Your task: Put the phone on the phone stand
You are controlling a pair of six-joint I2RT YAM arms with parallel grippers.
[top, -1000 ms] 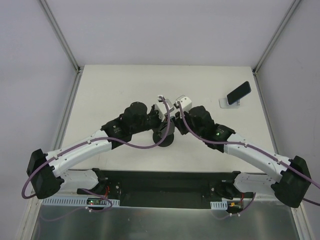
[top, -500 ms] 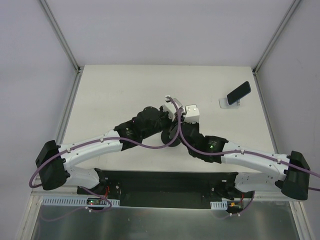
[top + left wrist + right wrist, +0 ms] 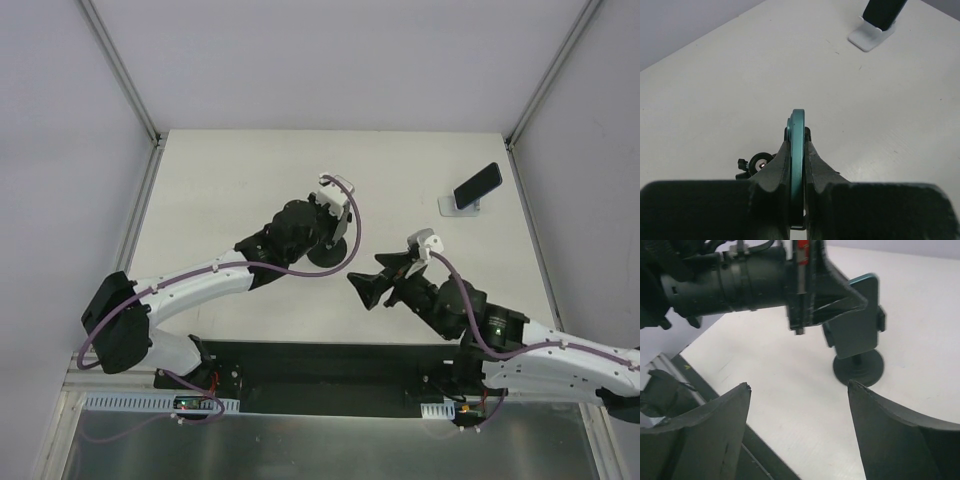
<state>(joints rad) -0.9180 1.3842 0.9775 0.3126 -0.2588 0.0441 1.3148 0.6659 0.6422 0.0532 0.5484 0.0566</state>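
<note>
two left fingers (image 3: pixel 816 165) are pressed together on the thin teal phone, pinching it edge-on from both sides. the phone tops a black pole stand (image 3: pixel 856 357), whose round base (image 3: pixel 858 368) looks to sit flat on the white tabletop (image 3: pixel 230 180). the left arm (image 3: pixel 200 285) reaches to the pole stand from its near left side, and its wrist hides most of the pole in the top view.

the right fingers (image 3: pixel 715 430) are spread wide with nothing between them. they hang on the near right side of the pole stand, apart from it and pointing towards it. the right arm (image 3: pixel 540 350) runs back from there, further to the near right.

a black slab rests tilted on another stand (image 3: pixel 455 207), its lower end in the stand's silver-white base. the slab and its stand lie beyond the pole stand and to its right, well apart from it and from both pairs of fingers.
</note>
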